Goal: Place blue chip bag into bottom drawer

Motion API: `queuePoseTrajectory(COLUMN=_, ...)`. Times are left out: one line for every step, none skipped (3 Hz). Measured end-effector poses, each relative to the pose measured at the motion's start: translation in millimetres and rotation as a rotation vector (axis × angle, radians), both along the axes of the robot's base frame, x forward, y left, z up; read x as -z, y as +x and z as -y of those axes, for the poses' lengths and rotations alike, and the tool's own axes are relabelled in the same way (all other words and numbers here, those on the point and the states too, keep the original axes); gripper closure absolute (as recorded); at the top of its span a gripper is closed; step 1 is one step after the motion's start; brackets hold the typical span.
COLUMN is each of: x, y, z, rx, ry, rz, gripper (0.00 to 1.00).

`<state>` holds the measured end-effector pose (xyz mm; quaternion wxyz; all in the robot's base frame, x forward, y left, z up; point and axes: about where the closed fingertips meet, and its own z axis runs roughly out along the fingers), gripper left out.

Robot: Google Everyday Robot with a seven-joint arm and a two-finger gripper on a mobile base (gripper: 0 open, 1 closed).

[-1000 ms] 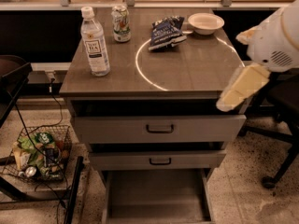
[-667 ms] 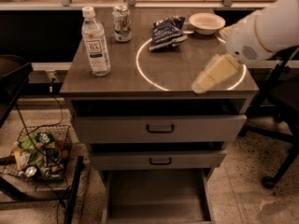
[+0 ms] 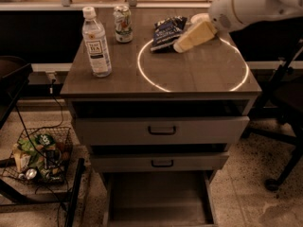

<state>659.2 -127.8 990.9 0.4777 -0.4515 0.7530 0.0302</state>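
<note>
Your gripper (image 3: pixel 180 45) is hovering low at the right edge of the blue chip bag (image 3: pixel 165 32), beside or touching it; I cannot tell which, nor whether the gripper is open or closed. You are coming in from the right, probably because the bag is lying crumpled at the back of the cabinet top (image 3: pixel 199 74) beside the can (image 3: pixel 123 23). The bottom drawer (image 3: pixel 158 197) is standing pulled out below, seemingly waiting for it.

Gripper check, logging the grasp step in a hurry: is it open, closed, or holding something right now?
Gripper: low over the cabinet top, right beside the blue chip bag; open or closed cannot be told.
</note>
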Motion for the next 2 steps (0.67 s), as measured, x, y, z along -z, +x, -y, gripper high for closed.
queuePoseTrajectory(x=-4.1, y=4.3, z=-4.5, rx=-0.007, ry=-0.013, rz=0.011, gripper=0.00)
queuePoseTrajectory(x=4.0, y=15.9, z=-9.1, rx=0.026, ry=0.039, rz=0.012, gripper=0.00)
